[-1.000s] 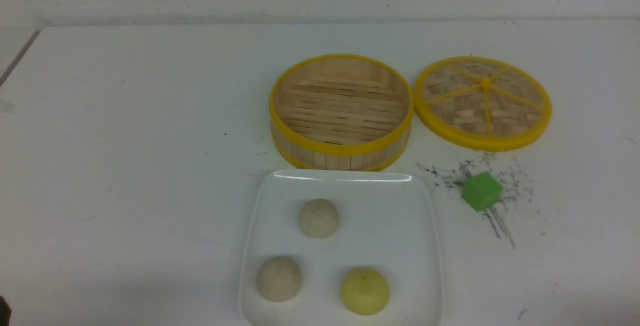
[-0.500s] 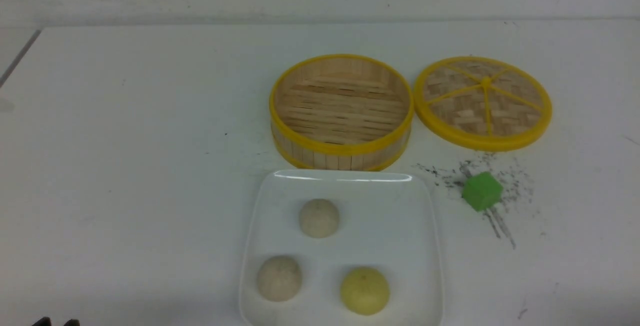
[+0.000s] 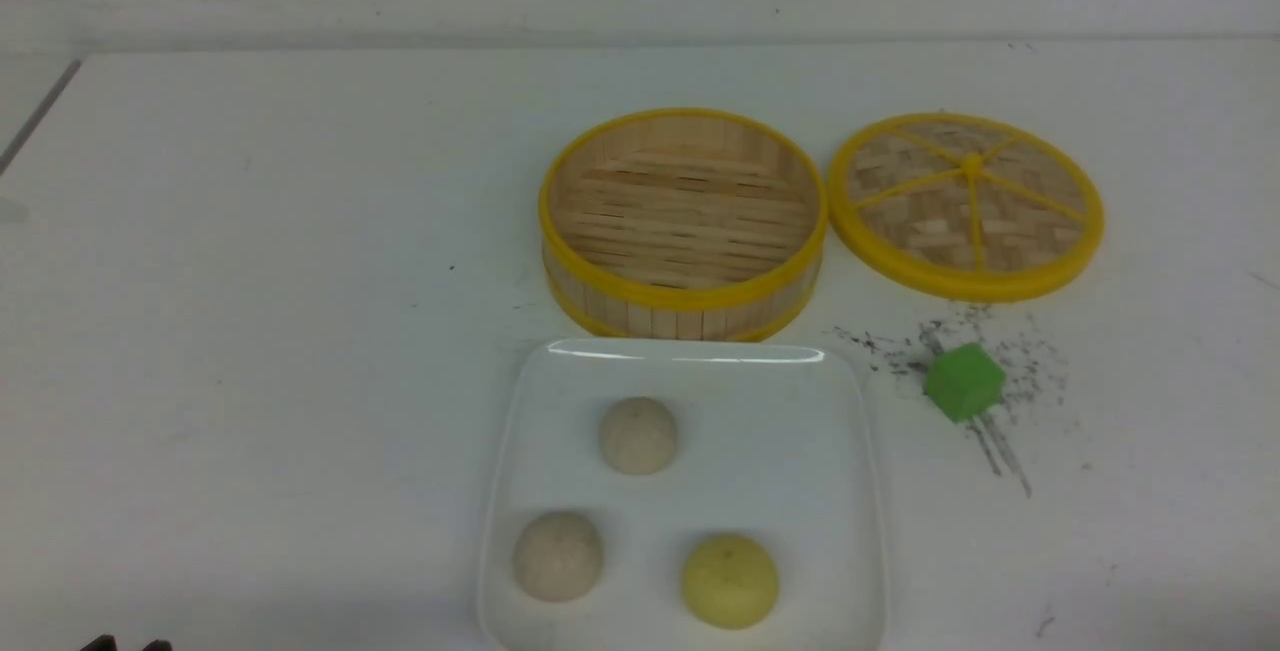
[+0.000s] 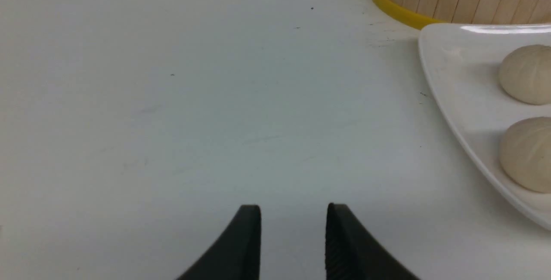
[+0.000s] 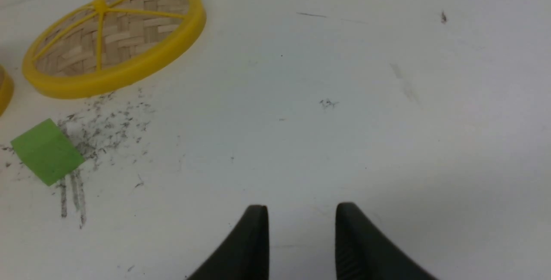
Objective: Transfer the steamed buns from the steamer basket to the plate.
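With all three buns [image 3: 638,435] on the plate [image 3: 850,491] and the basket [image 3: 683,221] bare, I kept both pincers [image 4: 292,215] [image 5: 301,215] part-open, empty, clear.

Left tool [image 4: 293,228]: two dark, tapered fingers [image 4: 245,245] held parallel with a clear gap between them, nothing gripped, poised low over the table [image 4: 172,99]; only its tips show at the lower left edge of the front view. Right tool [image 5: 302,228]: same pose, fingers [image 5: 359,245] apart and empty, over bare table.
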`<action>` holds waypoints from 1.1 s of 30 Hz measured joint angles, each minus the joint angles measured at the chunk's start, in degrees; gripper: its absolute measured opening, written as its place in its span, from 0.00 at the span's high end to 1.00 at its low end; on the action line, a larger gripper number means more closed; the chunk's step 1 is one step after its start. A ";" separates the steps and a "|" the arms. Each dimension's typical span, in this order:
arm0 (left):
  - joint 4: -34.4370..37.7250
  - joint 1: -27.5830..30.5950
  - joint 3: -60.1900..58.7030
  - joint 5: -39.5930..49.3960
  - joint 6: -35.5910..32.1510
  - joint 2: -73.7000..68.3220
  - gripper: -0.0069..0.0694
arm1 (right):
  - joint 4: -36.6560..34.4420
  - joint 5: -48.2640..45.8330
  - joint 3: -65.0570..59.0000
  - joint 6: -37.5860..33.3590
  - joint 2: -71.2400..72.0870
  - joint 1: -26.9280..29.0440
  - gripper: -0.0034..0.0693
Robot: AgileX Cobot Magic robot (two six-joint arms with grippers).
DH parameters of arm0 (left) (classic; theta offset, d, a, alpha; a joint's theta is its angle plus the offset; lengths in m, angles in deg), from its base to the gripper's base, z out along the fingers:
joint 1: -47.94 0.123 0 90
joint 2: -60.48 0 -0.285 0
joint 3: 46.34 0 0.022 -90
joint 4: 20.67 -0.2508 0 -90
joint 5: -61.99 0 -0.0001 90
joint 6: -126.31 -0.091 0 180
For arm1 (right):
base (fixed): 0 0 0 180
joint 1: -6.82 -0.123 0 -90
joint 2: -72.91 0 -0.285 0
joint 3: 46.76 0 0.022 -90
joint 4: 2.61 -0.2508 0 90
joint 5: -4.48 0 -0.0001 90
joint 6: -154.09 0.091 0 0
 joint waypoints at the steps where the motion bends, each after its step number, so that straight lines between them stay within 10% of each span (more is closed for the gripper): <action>1: 0.00 0.00 0.00 0.00 0.95 0.00 0.59 | 0.00 0.00 0.00 0.00 0.00 0.00 0.62; 33: -2.65 0.00 0.03 0.00 3.93 0.00 0.59 | 0.00 0.00 0.00 0.00 0.00 0.00 0.62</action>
